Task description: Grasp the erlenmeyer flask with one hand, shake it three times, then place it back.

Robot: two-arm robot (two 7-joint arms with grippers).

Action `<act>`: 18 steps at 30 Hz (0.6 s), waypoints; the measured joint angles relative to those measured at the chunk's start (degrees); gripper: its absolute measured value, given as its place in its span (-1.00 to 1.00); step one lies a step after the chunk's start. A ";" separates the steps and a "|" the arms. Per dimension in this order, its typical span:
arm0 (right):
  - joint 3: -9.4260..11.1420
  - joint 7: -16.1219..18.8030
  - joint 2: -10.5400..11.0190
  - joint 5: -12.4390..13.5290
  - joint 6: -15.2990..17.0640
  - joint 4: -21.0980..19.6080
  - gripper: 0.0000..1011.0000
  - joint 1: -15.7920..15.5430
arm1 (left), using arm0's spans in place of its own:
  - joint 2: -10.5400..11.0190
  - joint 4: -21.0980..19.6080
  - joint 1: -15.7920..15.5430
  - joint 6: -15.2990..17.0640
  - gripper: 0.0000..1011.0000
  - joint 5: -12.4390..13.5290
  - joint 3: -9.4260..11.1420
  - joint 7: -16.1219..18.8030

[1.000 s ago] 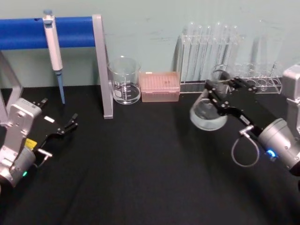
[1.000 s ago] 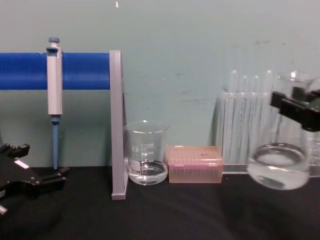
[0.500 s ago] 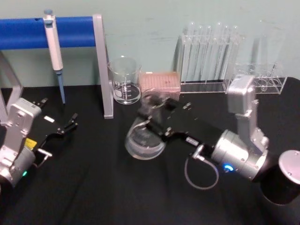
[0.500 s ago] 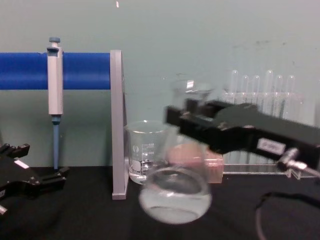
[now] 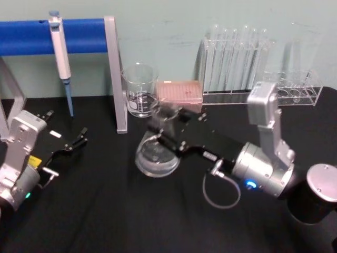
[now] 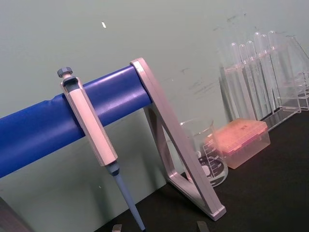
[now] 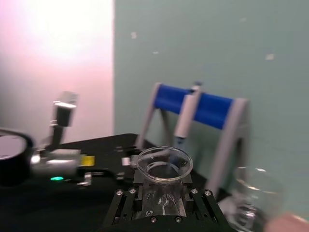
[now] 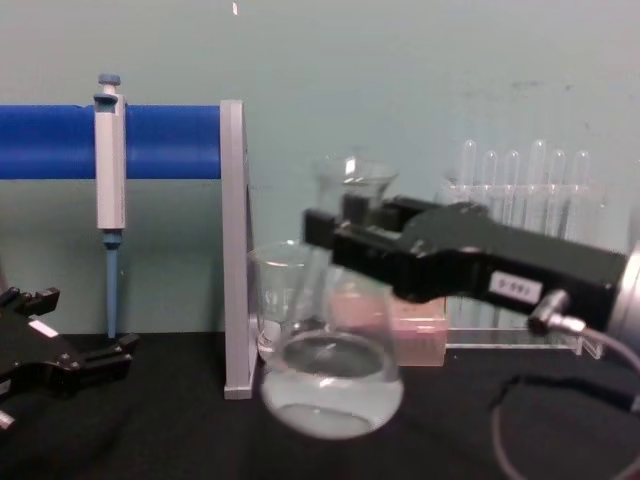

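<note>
Gripping the erlenmeyer flask (image 8: 330, 390) by its neck with the right claw (image 8: 352, 226), fingers shut tight on the glass. Holding it upright, a little clear liquid in its base, low at the middle of the black table (image 5: 105, 211), just in front of the beaker (image 5: 140, 89) and pink box (image 5: 181, 90). Resting the left claw (image 5: 67, 126), spread open, far left.

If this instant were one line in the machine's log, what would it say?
right pincer: shut on erlenmeyer flask neck | flask: in front of beaker, some liquid inside | left pincer: open, idle at left
</note>
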 joint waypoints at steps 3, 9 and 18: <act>1.30 -2.08 0.35 -0.12 -0.35 0.01 -0.11 -0.24 | 0.00 0.00 0.00 0.00 0.98 0.00 0.00 0.00; 6.87 -8.85 1.78 -0.98 -0.22 -0.98 -0.11 -2.71 | 0.00 0.00 0.00 0.00 0.98 0.00 0.00 0.00; 14.17 -16.12 2.87 -2.76 1.44 -3.34 -0.11 -7.22 | 0.00 0.00 0.00 0.00 0.98 0.00 0.00 0.00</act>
